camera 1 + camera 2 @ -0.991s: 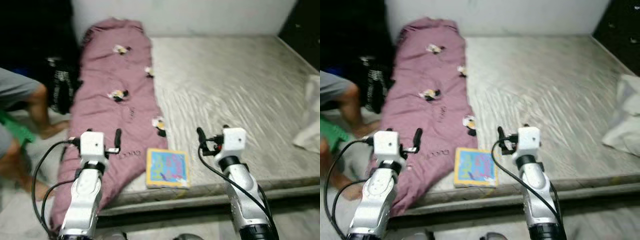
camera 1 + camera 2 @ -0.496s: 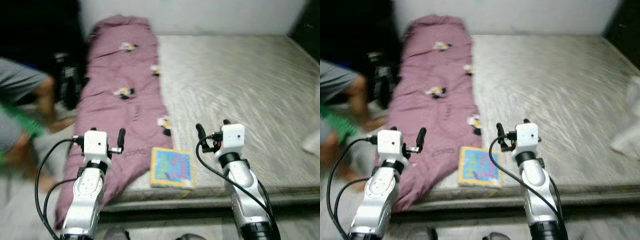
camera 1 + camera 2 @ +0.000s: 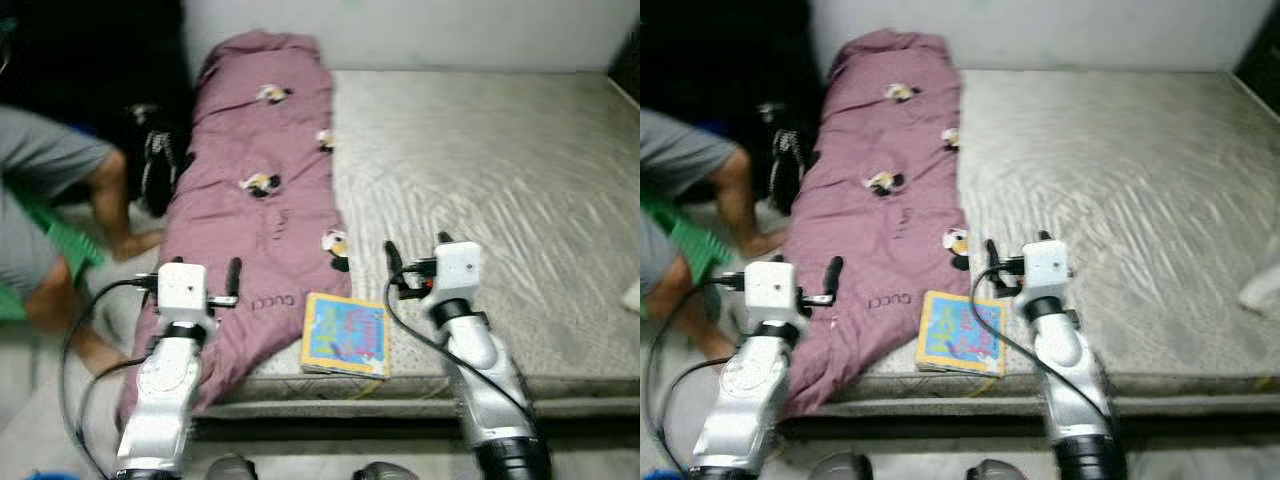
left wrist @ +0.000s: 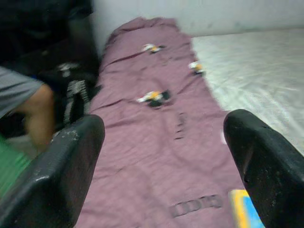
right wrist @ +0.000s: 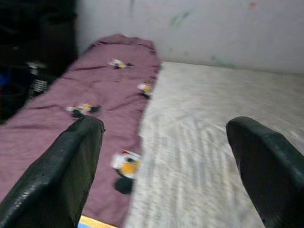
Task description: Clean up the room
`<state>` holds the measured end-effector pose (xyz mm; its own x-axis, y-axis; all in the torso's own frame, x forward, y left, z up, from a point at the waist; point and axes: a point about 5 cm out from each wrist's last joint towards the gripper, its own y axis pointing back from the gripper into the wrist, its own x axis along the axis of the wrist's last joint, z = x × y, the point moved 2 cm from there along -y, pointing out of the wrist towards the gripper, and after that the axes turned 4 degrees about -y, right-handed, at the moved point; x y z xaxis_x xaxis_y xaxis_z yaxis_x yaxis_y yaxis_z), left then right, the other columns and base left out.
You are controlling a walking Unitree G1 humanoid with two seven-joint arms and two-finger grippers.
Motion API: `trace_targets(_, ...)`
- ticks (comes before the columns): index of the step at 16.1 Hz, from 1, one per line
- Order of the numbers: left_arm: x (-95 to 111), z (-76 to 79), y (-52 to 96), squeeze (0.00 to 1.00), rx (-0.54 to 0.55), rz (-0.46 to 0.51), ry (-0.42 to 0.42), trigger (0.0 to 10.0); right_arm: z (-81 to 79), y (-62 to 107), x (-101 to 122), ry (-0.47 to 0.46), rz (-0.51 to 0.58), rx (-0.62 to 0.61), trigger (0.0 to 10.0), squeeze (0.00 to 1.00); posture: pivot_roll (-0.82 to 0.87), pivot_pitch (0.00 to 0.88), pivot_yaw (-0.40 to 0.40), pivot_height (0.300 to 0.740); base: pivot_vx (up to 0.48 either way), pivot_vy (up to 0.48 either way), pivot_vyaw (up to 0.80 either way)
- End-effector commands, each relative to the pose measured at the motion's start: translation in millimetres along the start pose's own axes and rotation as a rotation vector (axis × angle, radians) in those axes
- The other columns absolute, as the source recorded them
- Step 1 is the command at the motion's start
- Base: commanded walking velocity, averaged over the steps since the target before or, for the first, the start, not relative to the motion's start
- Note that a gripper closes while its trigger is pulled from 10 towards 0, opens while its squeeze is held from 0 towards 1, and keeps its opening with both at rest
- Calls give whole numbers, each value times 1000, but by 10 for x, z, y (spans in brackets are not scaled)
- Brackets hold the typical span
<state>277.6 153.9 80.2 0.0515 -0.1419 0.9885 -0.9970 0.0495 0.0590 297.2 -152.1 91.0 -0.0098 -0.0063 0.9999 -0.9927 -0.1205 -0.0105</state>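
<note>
Left eye view: colourful book (image 3: pixel 346 335) on mattress edge (image 3: pixel 500 200), between both end effectors.

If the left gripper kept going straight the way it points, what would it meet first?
Most likely the wall: the open left gripper looks out above the purple blanket on the mattress, with nothing between. Depth is unclear.

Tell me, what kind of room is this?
Probably a bedroom. A big bare mattress lies low by the floor, a purple blanket is spread along one side, and a colourful book sits near its edge.
</note>
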Motion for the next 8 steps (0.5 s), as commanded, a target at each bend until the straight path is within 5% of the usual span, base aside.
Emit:
trace_targets(1, -14, -11, 4, 0, -4, -8, -3, 10000, 9, -11, 16, -8, 5, -12, 10000, 0, -34, 23, -6, 740, 0, -240, 0)
trace_targets(6, 2, -25, -15, 0, 1, -1, -4, 10000, -20, -36, 38, -19, 14, 9, 10000, 0, -30, 17, -8, 740, 0, -253, 0)
trace_targets(8, 8, -21, -22, 0, -2, 1, -4, 10000, -29, -39, 54, -5, 27, 24, 10000, 0, -31, 14, -10, 740, 0, -251, 694)
